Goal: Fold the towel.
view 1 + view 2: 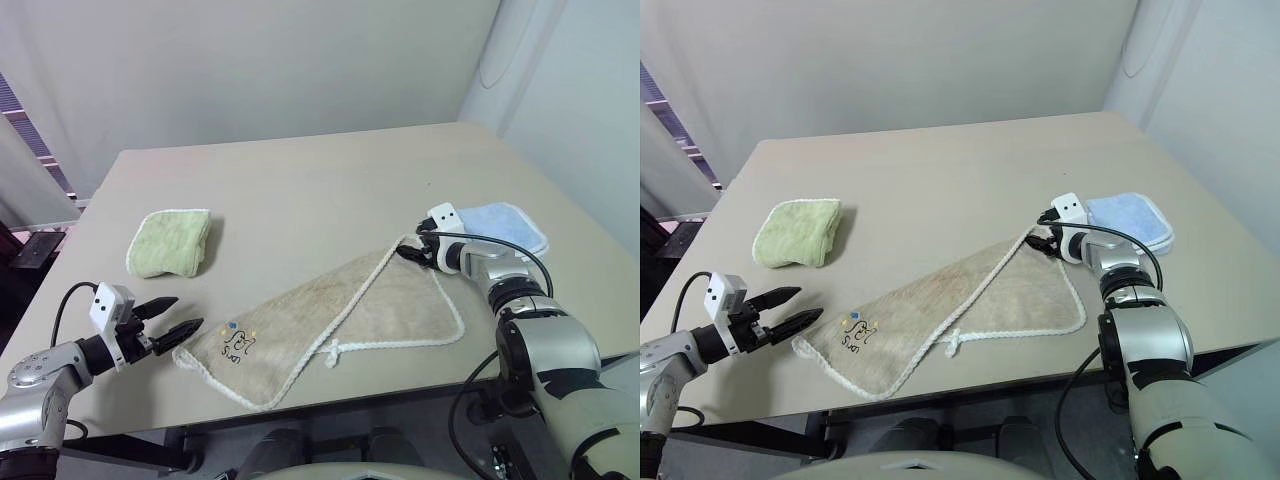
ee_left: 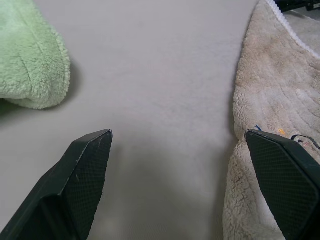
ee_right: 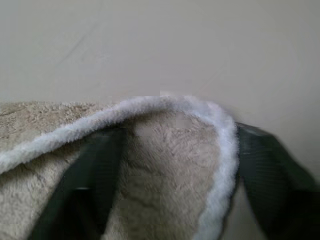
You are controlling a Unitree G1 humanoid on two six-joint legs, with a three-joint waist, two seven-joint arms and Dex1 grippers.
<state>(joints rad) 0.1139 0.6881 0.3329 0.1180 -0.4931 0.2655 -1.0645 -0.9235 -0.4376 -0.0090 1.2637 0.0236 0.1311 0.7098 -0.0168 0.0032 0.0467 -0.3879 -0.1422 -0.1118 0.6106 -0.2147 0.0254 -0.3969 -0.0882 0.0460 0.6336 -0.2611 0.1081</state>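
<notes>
The towel (image 1: 340, 320) is beige with white corded edging and lies folded over on the table's near side, its dark lettering (image 1: 238, 342) at the near left corner. My right gripper (image 1: 408, 250) is at the towel's far right corner. In the right wrist view the corded corner (image 3: 165, 107) bulges up between the two fingers, which stand apart on either side of it. My left gripper (image 1: 188, 312) hovers open just left of the lettered corner, with one fingertip (image 2: 280, 160) over the towel's edge and nothing between the fingers.
A folded light-green towel (image 1: 172, 243) lies at the left, beyond my left gripper. A folded light-blue towel (image 1: 505, 225) sits just right of my right gripper. The beige table (image 1: 300, 180) ends close to the towel's near edge.
</notes>
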